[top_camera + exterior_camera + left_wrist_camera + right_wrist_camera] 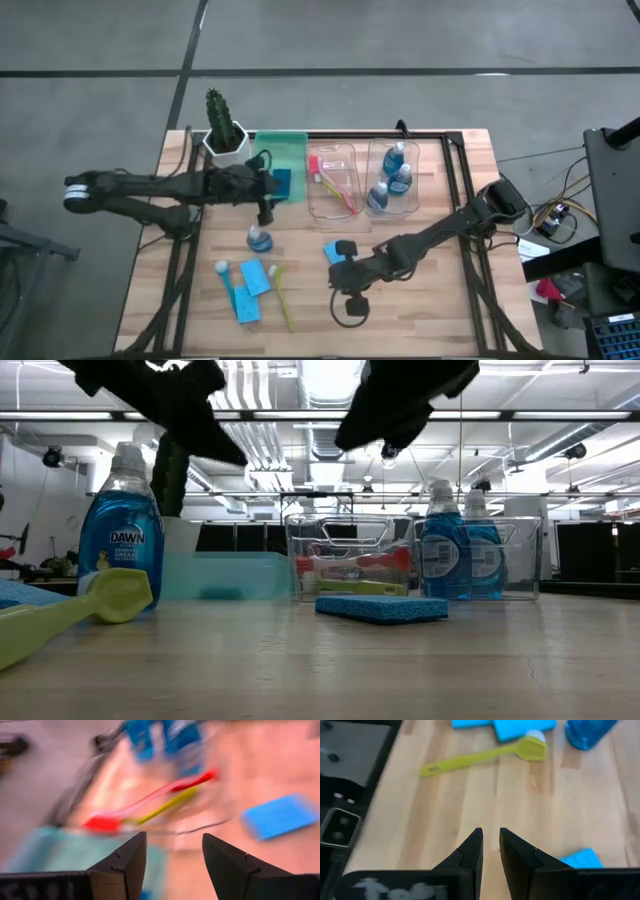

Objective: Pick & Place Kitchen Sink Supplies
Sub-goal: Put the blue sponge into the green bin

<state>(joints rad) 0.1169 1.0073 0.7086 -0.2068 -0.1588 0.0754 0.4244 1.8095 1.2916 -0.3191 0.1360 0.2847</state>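
My left gripper (266, 208) hangs open and empty at the near left corner of the green bin (283, 160), in which a dark blue sponge (281, 185) lies. My right gripper (340, 285) hovers over bare wood just near of a flat blue sponge (335, 250). Only a narrow gap shows between its fingers (490, 842), with nothing in it. A blue-liquid bottle (258, 238) stands upright on the table. A blue brush (224, 275), two blue sponges (250, 290) and a yellow-green brush (485, 754) lie flat at the near left.
A clear bin (333, 180) holds a pink and a yellow brush. A second clear bin (393, 178) holds several blue bottles. A cactus in a white pot (224, 135) stands at the far left corner. Bare wood lies at the near right.
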